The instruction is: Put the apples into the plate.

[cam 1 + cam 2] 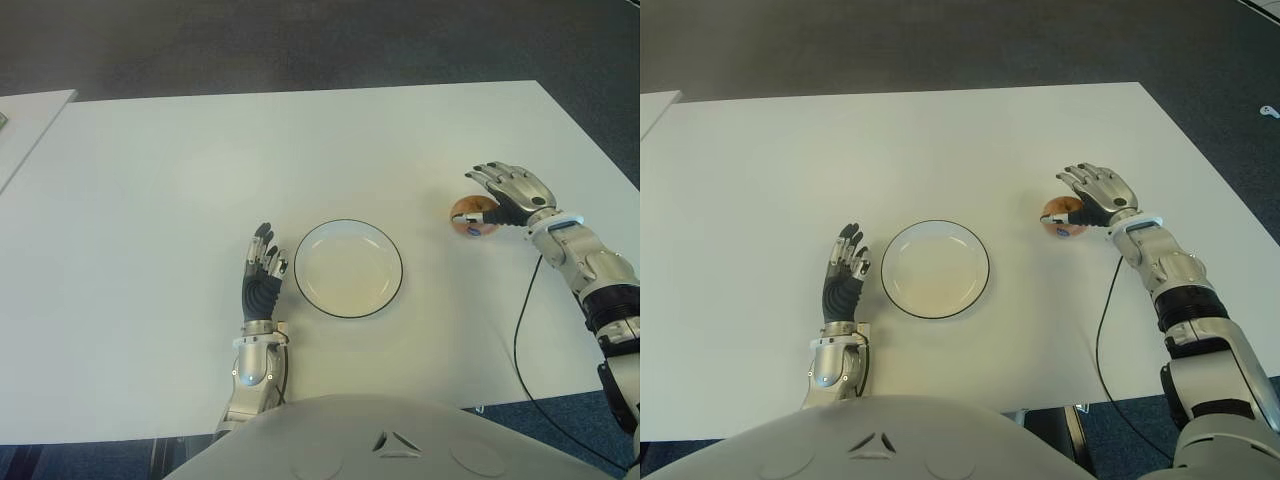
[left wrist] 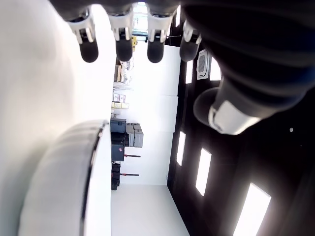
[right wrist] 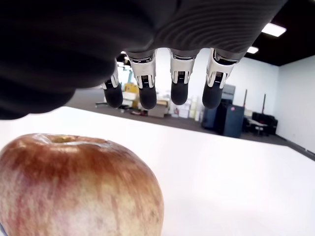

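Apple [image 1: 468, 216] under right hand [image 1: 510, 193]

Bright even overhead lighting, soft shadows on white table [image 1: 150, 250], glaring ceiling lights in wrist views

My right hand [image 1: 512, 192] covered part of the red-and-yellow apple [image 1: 466, 217], so I could not tell from the eye views whether my fingers touched it. In my right wrist view the apple's lower part [image 3: 74, 191] ran off the edge. In my left wrist view the round white black-rimmed plate [image 2: 69, 182] was blurred and cut off.
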Robot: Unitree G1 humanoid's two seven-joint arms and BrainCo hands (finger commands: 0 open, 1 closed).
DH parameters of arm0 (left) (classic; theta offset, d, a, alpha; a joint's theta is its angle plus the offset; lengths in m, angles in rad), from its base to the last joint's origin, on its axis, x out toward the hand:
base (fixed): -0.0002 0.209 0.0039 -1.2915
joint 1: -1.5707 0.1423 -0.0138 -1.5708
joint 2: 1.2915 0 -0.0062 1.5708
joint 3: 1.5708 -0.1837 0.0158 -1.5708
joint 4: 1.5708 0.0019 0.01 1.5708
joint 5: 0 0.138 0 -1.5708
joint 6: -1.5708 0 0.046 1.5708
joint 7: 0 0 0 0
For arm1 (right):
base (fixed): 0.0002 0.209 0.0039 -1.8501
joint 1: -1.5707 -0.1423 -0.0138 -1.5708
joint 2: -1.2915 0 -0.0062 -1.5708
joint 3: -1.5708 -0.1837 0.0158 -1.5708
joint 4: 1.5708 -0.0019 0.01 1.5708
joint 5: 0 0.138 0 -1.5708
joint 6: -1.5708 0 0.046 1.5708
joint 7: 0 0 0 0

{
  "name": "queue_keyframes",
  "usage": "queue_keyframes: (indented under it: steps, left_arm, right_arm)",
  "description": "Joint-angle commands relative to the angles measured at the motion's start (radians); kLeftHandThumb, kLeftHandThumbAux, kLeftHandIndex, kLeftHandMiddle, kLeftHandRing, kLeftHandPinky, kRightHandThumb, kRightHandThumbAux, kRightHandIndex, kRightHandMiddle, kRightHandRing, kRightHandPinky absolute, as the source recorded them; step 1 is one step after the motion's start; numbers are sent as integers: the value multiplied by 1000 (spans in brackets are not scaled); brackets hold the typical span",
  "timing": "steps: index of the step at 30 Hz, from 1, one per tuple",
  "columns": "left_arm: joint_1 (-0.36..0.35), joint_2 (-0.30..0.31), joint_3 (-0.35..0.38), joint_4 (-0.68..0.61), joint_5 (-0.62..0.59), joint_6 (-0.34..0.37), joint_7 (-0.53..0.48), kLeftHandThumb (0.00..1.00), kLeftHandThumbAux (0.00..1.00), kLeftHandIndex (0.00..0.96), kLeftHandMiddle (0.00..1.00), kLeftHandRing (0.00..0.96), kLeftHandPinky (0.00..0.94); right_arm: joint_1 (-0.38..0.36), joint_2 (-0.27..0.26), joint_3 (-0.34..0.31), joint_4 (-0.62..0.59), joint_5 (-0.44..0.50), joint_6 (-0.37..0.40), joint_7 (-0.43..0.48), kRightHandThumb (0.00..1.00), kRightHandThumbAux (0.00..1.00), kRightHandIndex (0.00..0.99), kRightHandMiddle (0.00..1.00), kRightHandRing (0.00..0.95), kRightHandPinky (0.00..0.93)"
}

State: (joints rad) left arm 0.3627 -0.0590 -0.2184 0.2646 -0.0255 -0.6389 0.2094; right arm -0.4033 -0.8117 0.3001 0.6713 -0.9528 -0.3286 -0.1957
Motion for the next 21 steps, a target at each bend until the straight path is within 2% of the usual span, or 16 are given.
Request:
queue_keyframes:
  steps: [1,8,21]
  left_arm:
    - [34,-103,-14,77,-53,2,-33,127,574,44,44,18,12]
    - [32,-106,-7,83,-75,1,-62,124,571,48,44,19,15]
    - [27,-113,-2,91,-64,-24,-55,119,568,44,38,13,0]
  right_arm:
    - [-14,1,26,35,17,-11,-8,290,166,0,0,0,0]
    - [-38,14,50,73,28,-11,-17,294,190,0,0,0,0]
    - [-118,48,110,257,42,-46,-69,281,209,0,0,0,0]
